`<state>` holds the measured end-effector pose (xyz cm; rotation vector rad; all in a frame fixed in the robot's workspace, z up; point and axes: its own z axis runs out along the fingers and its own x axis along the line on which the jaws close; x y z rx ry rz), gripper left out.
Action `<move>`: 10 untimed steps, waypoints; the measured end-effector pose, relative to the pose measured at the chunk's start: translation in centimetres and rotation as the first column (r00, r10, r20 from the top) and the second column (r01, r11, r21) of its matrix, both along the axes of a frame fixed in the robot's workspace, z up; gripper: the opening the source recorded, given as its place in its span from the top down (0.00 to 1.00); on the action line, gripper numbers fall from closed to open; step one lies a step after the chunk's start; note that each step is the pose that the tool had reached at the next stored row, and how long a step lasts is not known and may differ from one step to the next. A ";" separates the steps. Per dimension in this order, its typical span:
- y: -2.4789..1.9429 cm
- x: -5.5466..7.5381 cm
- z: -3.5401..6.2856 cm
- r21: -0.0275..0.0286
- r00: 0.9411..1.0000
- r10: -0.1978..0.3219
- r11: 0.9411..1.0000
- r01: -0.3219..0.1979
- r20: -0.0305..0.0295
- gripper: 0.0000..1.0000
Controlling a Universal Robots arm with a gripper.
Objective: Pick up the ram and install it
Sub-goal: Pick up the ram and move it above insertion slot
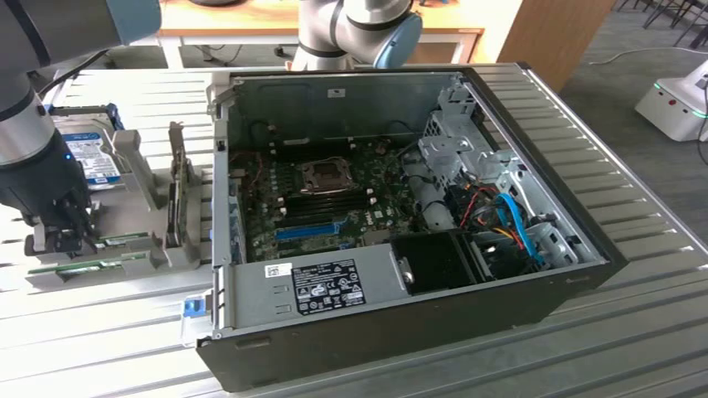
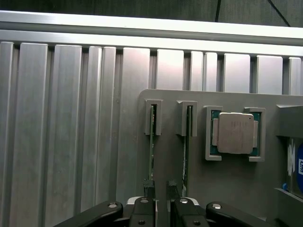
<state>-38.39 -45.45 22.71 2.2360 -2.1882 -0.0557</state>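
The fingers (image 2: 149, 185) stand a little apart over the grey holder (image 2: 170, 99), with nothing gripped. The ram (image 2: 152, 142) stands on edge in a holder slot. Beside it the wrist view shows a second stick (image 2: 188, 142) and a processor (image 2: 235, 132). The exterior view adds a hard drive (image 1: 94, 162) at the holder's far end and the open computer case (image 1: 443, 332) beside the holder on the slatted tabletop (image 1: 642, 332).

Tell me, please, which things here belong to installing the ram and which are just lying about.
For the job: ram sticks on edge in the grey holder; open claw close to them; motherboard in the open computer case.
Lying about: processor chip; hard drive; expansion card.
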 end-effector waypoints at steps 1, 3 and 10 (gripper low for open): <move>-0.01 0.0 -0.01 0.000 1.000 0.000 1.000 0.000 0.000 0.76; -0.14 0.0 -0.01 0.000 1.000 0.000 1.000 0.000 0.000 0.76; -0.48 0.0 0.00 0.000 1.000 0.000 1.000 0.000 0.000 0.76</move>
